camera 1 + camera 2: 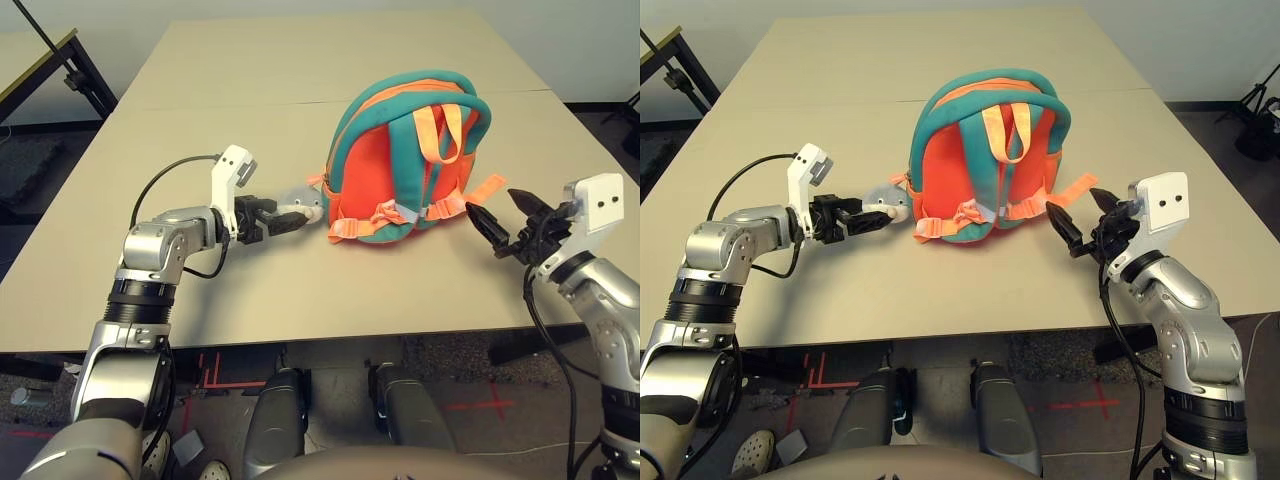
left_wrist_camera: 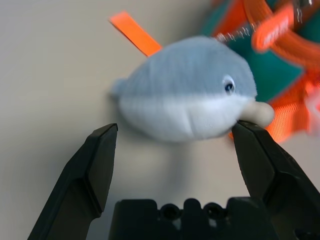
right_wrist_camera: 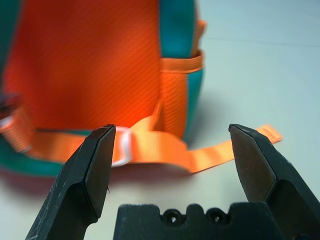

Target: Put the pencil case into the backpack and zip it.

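The backpack (image 1: 372, 165) stood upright on the table (image 1: 260, 290), with its strap side turned toward the robot and its handle loop (image 1: 1005, 140) at the top. Taking twelve o'clock as straight away from the robot, it lay at about two o'clock from the left gripper (image 2: 177, 124) and at about ten o'clock from the right gripper (image 3: 172, 125), so it sat between the two and a little farther out.

The left gripper was released, its two black fingers spread wide with nothing clasped between them. The grey-white plush charm (image 2: 185, 90) lay at roughly two o'clock from it, just past the fingertips and beside the backpack's lower corner. The charm's pale snout (image 2: 259, 114) overlapped one fingertip in the wrist view; whether they touched could not be told. An orange tab (image 2: 135, 34) stuck out behind the charm.

The right gripper was released too, its fingers wide apart and empty. They pointed toward ten or eleven o'clock, at the backpack's lower part. The loose end of a light orange strap (image 3: 212, 156) ran out from the backpack toward two o'clock, ending near those fingertips. A white buckle (image 3: 124, 146) sat on the strap, close to the backpack's base.
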Tool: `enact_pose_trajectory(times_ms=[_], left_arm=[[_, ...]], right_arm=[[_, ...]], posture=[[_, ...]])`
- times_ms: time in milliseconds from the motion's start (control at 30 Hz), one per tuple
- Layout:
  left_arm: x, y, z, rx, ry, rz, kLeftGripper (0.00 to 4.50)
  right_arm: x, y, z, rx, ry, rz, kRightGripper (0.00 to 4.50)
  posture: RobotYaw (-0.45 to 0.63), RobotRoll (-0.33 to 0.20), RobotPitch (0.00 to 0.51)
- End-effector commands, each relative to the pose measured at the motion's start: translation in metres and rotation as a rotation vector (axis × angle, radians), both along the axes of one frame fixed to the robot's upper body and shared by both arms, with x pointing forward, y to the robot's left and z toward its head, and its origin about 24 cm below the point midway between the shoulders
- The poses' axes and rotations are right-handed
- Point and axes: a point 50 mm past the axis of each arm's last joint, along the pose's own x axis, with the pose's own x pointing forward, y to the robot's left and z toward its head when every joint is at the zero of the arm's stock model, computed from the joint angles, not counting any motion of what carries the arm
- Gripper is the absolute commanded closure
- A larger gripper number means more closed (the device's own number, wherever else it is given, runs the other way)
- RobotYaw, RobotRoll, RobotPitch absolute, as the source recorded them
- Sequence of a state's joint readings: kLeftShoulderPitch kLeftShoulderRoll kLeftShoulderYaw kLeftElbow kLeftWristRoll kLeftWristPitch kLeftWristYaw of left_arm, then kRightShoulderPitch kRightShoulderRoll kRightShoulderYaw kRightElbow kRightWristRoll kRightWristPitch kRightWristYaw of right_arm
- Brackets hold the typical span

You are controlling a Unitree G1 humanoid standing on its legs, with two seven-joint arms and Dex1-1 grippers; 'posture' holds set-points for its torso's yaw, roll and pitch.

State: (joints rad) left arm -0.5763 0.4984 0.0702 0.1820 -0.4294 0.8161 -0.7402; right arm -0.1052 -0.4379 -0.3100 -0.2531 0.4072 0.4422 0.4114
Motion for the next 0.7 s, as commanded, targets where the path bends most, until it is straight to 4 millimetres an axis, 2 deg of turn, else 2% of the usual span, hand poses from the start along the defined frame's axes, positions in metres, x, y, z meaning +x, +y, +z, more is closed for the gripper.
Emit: enact_pose_trajectory(times_ms=[33, 133, 367, 700], left_arm=[[0.007, 0.023, 0.009, -0.021, -0.102, 0.181, 0.0], [0.008, 0.033, 0.013, -0.038, -0.151, 0.268, 0.0], [0.006, 0.064, 0.014, -0.046, -0.27, 0.529, 0.0], [-0.008, 0.098, -0.003, 0.039, -0.312, 0.77, 0.0]], right_arm=[[0.007, -0.006, -0.006, 0.025, -0.005, -0.119, 0.05], [0.013, -0.01, -0.006, 0.037, -0.02, -0.176, 0.05], [0.03, -0.034, -0.012, 0.084, -0.053, -0.37, 0.05], [0.047, -0.052, -0.015, 0.029, -0.109, -0.418, 0.05]], posture=[[-0.13, 0.0, 0.124], [-0.12, 0.0, 0.126], [-0.09, 0.0, 0.141], [-0.04, 0.0, 0.161]])
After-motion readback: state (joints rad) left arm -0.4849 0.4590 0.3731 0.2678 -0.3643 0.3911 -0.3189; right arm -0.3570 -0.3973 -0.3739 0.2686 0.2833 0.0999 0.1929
